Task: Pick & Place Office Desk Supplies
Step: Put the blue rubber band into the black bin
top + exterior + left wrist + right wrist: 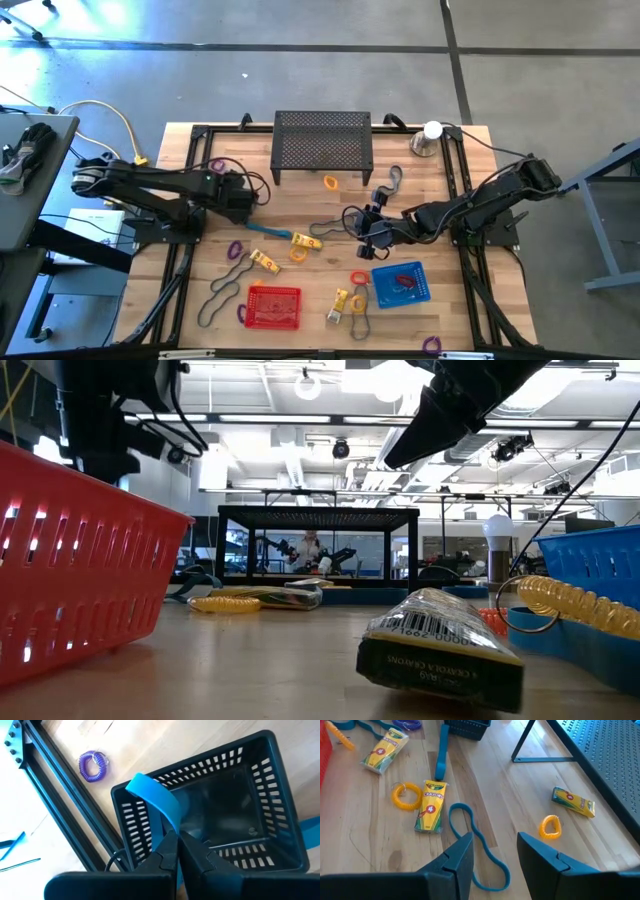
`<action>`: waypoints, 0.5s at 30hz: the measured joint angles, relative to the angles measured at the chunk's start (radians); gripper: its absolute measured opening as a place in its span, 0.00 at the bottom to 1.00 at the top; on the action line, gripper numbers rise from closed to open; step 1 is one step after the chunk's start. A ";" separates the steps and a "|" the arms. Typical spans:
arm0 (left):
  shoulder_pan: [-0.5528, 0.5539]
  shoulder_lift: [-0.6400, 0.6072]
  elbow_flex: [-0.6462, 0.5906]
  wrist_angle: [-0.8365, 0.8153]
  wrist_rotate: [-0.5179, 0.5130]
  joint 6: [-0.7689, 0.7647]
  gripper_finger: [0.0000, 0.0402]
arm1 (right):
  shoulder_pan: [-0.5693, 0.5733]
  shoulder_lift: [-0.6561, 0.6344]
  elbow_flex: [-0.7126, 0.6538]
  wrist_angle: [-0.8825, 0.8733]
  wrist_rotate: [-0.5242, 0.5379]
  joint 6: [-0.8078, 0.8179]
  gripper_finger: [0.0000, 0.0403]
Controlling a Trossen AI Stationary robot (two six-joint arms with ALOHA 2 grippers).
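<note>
Wooden table [300,205] | left gripper [177,845] pinching teal band [155,797] over black basket [270,780] | right gripper [495,850] spread, hovering

A robotics lab — open hall, ceiling lamps [307,387] (another robot rig [312,550] beyond), concrete floor [300,70].

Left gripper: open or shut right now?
Shut: the left gripper pinches a teal band above the black basket.

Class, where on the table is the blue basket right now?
In the high view the blue basket sits on the table's right half near the front edge, just below the right gripper, with the red basket to its left.
</note>
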 joint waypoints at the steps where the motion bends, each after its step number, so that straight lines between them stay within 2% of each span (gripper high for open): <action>1: 0.000 0.006 0.000 0.000 0.000 0.000 0.00 | 0.000 0.000 0.000 0.000 0.000 0.000 0.35; 10: 0.000 0.014 0.000 0.008 0.012 -0.038 0.00 | 0.000 0.000 0.000 0.000 0.000 0.000 0.35; 15: -0.005 0.014 0.000 0.005 0.123 0.054 0.00 | 0.000 0.000 0.000 0.000 0.000 0.000 0.35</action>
